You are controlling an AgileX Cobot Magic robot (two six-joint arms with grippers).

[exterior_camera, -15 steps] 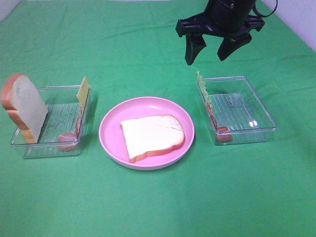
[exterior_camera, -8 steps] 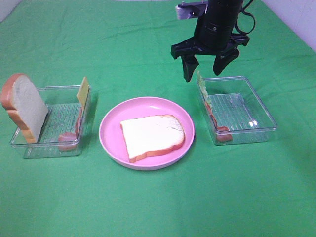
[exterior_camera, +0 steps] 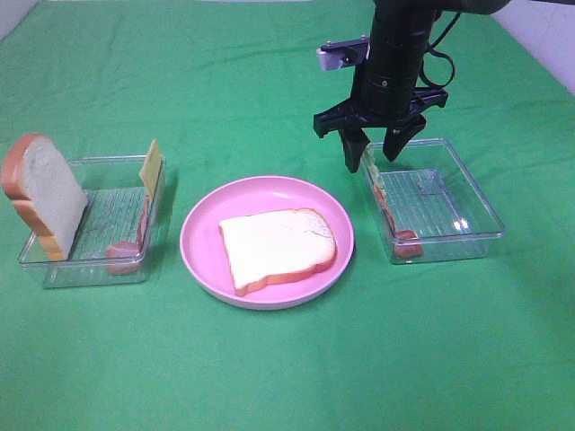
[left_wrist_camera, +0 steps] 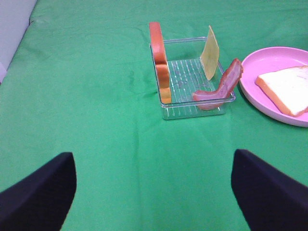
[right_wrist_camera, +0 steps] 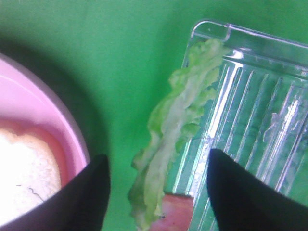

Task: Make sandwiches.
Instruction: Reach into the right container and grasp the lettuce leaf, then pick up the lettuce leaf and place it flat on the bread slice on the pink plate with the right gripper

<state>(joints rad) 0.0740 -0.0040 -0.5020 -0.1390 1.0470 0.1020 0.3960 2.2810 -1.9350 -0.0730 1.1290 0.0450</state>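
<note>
On the green cloth bench [exterior_camera: 269, 377], centre: a round pink plate [exterior_camera: 269, 193] carrying one white bread slice with an orange-brown crust [exterior_camera: 277, 247], lying flat. No other layer sits on it.

Left side: a clear plastic tray [exterior_camera: 90, 269]. In it, a second crusted bread slice [exterior_camera: 45, 193] stands on edge against the outer end. A thin yellow cheese square [exterior_camera: 151, 166] leans upright at the wall nearer the plate. A pink-red meat strip [exterior_camera: 123, 254] curls up at the near corner on that same side.

Right side: a second clear ribbed tray [exterior_camera: 440, 215]. A pale green lettuce leaf [right_wrist_camera: 166, 149] stands on edge along the wall nearer the plate. Another pink-red meat strip [exterior_camera: 404, 242] lies along that wall at the near end.

Right claw [exterior_camera: 372, 160]: pointing down at the far corner of the right tray, spread, one finger outside the tray wall and one inside, with the lettuce leaf between them. Green cloth and tray show on either side of the leaf, so no contact is seen.

Left claw [left_wrist_camera: 154, 192]: seen in the left wrist view only, spread wide, holding nothing, above bare cloth and well apart from the left tray.
</note>
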